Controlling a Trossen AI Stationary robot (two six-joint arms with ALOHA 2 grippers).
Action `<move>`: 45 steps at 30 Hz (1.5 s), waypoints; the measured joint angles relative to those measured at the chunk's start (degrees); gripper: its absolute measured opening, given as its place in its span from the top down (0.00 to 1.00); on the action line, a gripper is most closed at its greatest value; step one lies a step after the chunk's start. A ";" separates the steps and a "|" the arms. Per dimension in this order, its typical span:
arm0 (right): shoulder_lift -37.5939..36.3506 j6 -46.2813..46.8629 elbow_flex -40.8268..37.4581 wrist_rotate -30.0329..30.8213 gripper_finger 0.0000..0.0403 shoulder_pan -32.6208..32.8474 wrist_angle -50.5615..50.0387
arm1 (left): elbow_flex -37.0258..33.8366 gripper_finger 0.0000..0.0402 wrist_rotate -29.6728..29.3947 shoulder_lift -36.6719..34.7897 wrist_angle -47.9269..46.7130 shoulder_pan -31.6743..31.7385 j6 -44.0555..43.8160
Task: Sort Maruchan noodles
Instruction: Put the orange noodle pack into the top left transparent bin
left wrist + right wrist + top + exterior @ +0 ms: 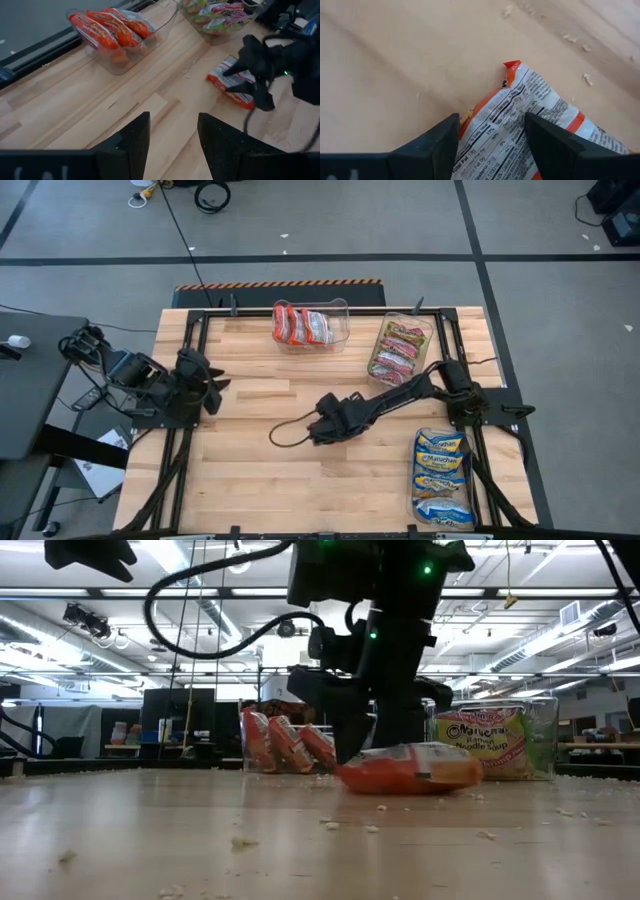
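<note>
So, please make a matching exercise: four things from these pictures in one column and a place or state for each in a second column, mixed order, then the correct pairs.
Things:
1. red packet on the table
2. blue-and-yellow packets
3. green-and-white packets
4. left claw

Places or states:
A. in the bin at the table's right edge, nearest the viewer
B. open, waiting at the table's left side
C. lying between the open fingers of the right claw
D. in the bin at the far right corner

Pairs: 1-C, 2-A, 3-D, 4-B
</note>
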 joint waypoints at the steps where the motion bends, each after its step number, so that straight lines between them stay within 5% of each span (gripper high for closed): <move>1: 0.17 -1.37 0.69 -0.28 0.43 0.38 -0.83 | 0.00 0.57 0.00 -0.01 0.08 0.36 -0.01; 5: 0.59 -6.21 6.13 -3.05 0.43 2.65 -2.92 | 0.00 0.57 1.85 0.00 -0.40 1.62 0.06; 9: 0.46 -17.35 10.84 0.56 0.43 5.78 -1.06 | -0.02 0.57 2.38 -0.02 -3.42 1.76 -1.17; 17: 0.46 -32.95 11.00 4.08 0.43 14.35 -0.57 | -0.02 0.57 6.85 -0.03 -8.64 0.41 -4.50; 24: 0.40 -30.12 5.29 12.43 0.43 18.37 -0.29 | -0.02 0.57 5.02 -0.02 -7.52 -2.22 -4.53; 32: 0.40 -29.87 -4.22 12.79 0.46 17.18 6.34 | -0.02 0.57 -2.96 -0.02 -6.26 -2.58 -5.52; 39: 0.16 -29.58 -8.20 11.60 0.60 16.15 13.54 | -0.04 0.57 -4.05 0.00 -4.89 -2.56 -5.96; 45: 0.25 -29.85 -4.13 10.27 0.89 14.52 12.40 | -0.04 0.57 -4.43 -0.02 -4.87 -2.56 -5.97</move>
